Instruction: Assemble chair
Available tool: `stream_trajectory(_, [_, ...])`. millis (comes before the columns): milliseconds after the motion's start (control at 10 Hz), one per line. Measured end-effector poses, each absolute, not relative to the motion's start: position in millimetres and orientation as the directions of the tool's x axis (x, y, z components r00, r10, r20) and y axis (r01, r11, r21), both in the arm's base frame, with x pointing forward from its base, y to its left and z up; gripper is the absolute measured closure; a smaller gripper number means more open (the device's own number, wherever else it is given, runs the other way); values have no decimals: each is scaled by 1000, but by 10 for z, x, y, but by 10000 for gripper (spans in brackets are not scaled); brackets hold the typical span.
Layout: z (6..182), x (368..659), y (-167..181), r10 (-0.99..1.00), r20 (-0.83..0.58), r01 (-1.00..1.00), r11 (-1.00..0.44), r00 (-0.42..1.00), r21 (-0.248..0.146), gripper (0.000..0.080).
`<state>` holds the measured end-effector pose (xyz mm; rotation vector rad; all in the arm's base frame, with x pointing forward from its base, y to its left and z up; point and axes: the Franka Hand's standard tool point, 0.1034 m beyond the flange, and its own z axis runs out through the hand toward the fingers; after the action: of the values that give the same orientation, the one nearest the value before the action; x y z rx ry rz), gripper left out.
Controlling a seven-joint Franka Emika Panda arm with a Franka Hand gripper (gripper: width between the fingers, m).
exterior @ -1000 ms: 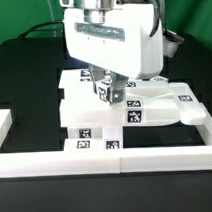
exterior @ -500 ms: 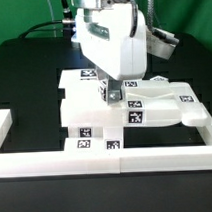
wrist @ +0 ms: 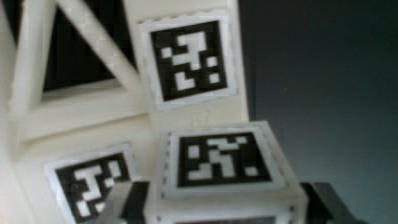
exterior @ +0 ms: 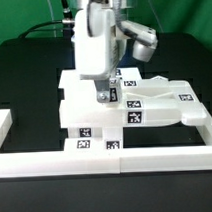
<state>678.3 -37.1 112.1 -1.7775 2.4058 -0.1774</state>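
Note:
The chair's white tagged pieces (exterior: 144,110) lie grouped in the middle of the black table. My gripper (exterior: 105,94) hangs straight down over them and is shut on a small white tagged chair piece (exterior: 107,89) that sits on or just above the group. In the wrist view my gripper (wrist: 228,205) clamps this small piece (wrist: 217,160) between its dark fingers (wrist: 153,205). A larger white chair part with slanted bars and a tag (wrist: 191,55) lies right beside and under it. Whether the small piece is seated in the larger part is hidden.
A low white border rail (exterior: 106,160) runs along the front, with side rails at the exterior view's left (exterior: 3,125) and right (exterior: 209,130). Cables hang behind the arm at the back.
My gripper hand has turned about its vertical axis with the small piece in it, from its broad face toward the exterior camera to its narrow side. The chair pieces have stayed put.

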Motion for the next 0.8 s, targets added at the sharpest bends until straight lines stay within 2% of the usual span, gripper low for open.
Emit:
stream_trajectory(400, [1128, 6784, -342, -857, -87, -841, 515, -508, -165, 514])
stream_trajectory(700, [1115, 6780, -344, -889, -74, -873, 457, -451, -168, 491])
stream_trajectory(800, [1112, 6777, -356, -901, -68, -886, 433, -428, -165, 316])
